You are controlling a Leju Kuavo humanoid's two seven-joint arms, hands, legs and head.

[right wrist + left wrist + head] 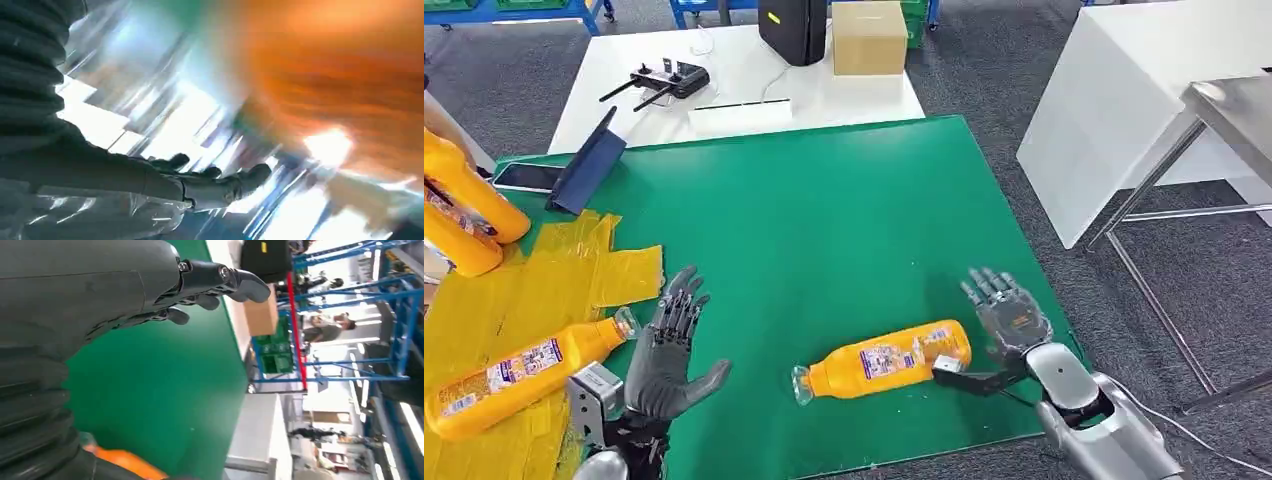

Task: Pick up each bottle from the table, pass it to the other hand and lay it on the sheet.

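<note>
Green mat (824, 220) bare between bottle (889, 360), far edge

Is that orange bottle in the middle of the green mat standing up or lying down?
Lying down: the orange bottle rests on its side on the green mat.

Bright even light; right wrist view motion-blurred

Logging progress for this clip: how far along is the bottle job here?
Looks partway: one bottle lies on the yellow sheet. In hand: nothing; the right hand sits open beside the base of the bottle on the green mat, not yet gripping, and the left hand waits open. Left: that bottle's pickup, handover and placing. Two more bottles stand at the far left edge.
</note>
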